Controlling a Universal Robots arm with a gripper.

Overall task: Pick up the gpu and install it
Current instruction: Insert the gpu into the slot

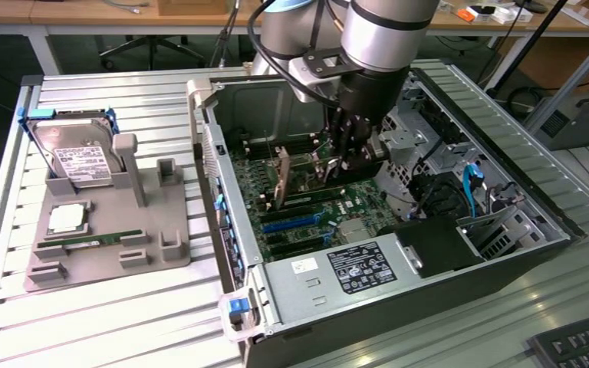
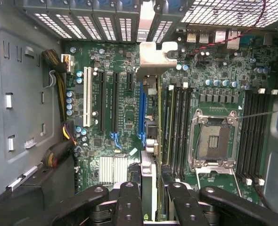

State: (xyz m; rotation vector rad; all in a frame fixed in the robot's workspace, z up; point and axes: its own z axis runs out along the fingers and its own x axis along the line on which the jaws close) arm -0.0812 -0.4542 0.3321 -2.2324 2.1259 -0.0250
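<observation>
The gpu (image 2: 151, 136) is a thin card seen edge-on in the wrist view, with its grey metal bracket (image 2: 153, 56) pointing toward the case's rear slot openings but still short of them. My gripper (image 2: 151, 202) is shut on the card's near end, one finger (image 2: 129, 202) on each side. The card stands upright over the motherboard, close beside a long blue slot (image 2: 141, 113); whether it is seated I cannot tell. In the exterior view my gripper (image 1: 348, 157) reaches down into the open computer case (image 1: 212, 176), and the gpu (image 1: 310, 176) stands below it with its bracket end toward the exterior view's left.
Outside the case, a grey fixture (image 1: 162, 253) holds a silver hard drive (image 1: 77, 157), a processor chip (image 1: 67, 218) and a green memory stick (image 1: 90, 241). Inside are the power supply (image 1: 351, 268), an open processor socket (image 2: 214, 139) and a cable bundle (image 2: 59, 150). A keyboard (image 1: 581, 345) lies nearby.
</observation>
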